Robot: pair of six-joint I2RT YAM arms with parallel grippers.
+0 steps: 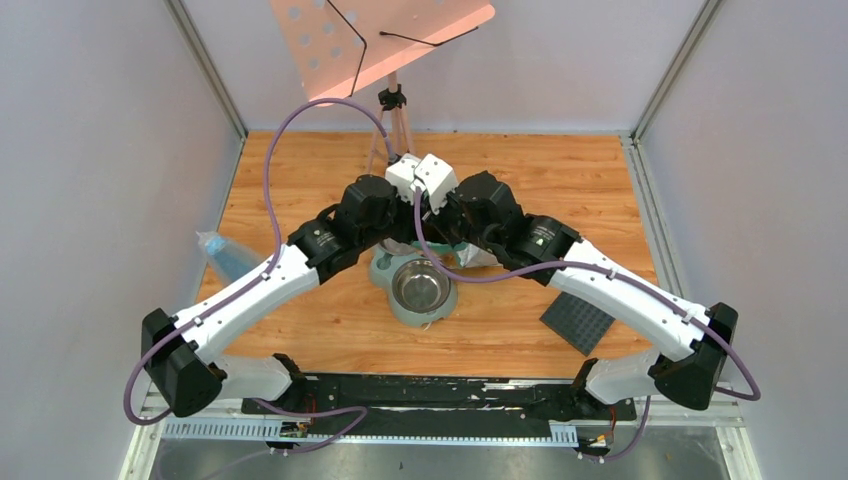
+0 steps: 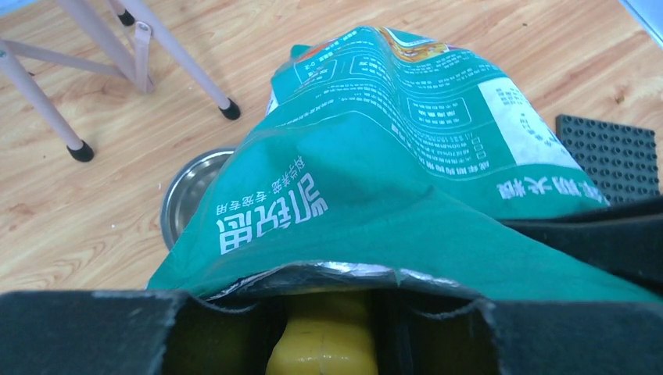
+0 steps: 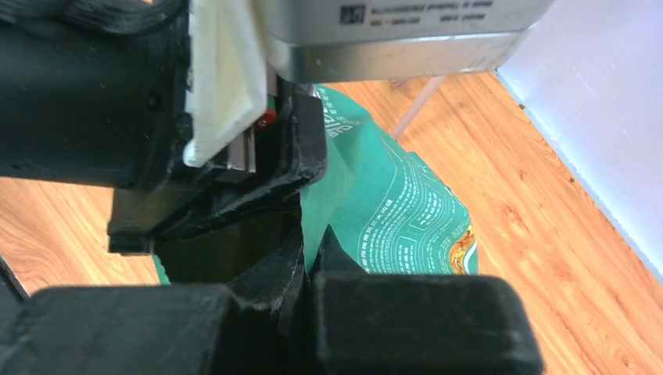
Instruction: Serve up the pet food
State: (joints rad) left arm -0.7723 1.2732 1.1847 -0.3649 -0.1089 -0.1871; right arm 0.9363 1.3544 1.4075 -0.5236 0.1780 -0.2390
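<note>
The teal-green bag (image 2: pixel 367 180) lies tilted over the steel bowl (image 2: pixel 191 187), its foil-lined mouth facing my left gripper (image 2: pixel 332 301). That gripper is shut on the handle of the yellow scoop (image 2: pixel 324 344), which reaches into the bag's mouth. My right gripper (image 3: pixel 309 258) is shut on an edge of the bag (image 3: pixel 399 211), close beside the left gripper's black body. The pet food is hidden; no kibble shows in any view. From above, both wrists meet just behind the steel bowl (image 1: pixel 420 287), which looks empty.
The bowl sits in a pale green double feeder (image 1: pixel 385 272). A black studded mat (image 1: pixel 577 322) lies at the right front. A bluish plastic item (image 1: pixel 225 255) lies at the left. A pink stand (image 1: pixel 385 40) rises at the back, its legs (image 2: pixel 141 47) near the bag.
</note>
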